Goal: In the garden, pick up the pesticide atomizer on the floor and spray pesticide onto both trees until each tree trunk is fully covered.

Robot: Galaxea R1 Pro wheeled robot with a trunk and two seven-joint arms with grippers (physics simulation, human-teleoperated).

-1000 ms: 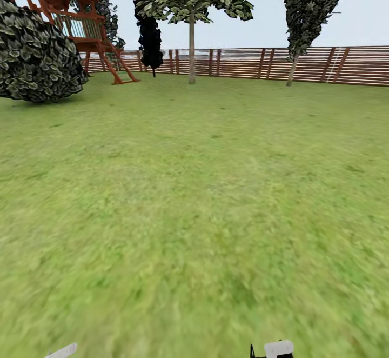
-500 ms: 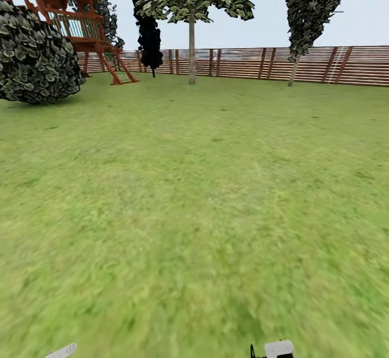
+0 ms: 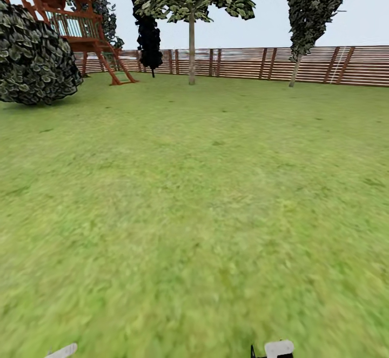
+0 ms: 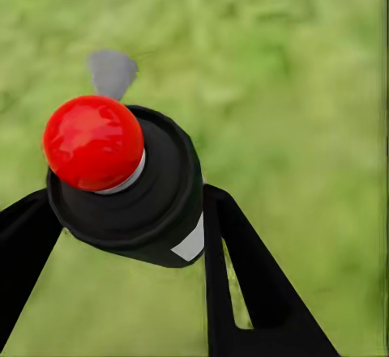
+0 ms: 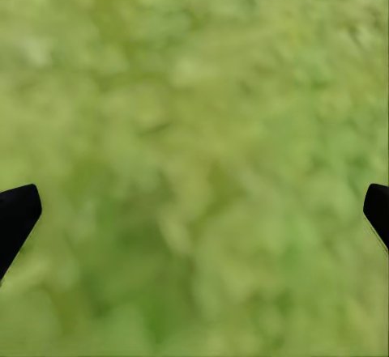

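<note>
**Atomizer carried across the lawn toward the trees**

The atomizer was held between the fingers of the left gripper, red cap up. The right gripper was spread wide, with nothing in it, above the lawn. Since a second earlier, the bush had been shifted slightly left by camera motion. The trees were seen well apart, by the fence; spraying was judged not yet begun.

Wide green grass lawn, brown slatted wooden fence at the back, red-brown wooden playhouse — round dark-leaved bush beside it, pale grey sky
</note>
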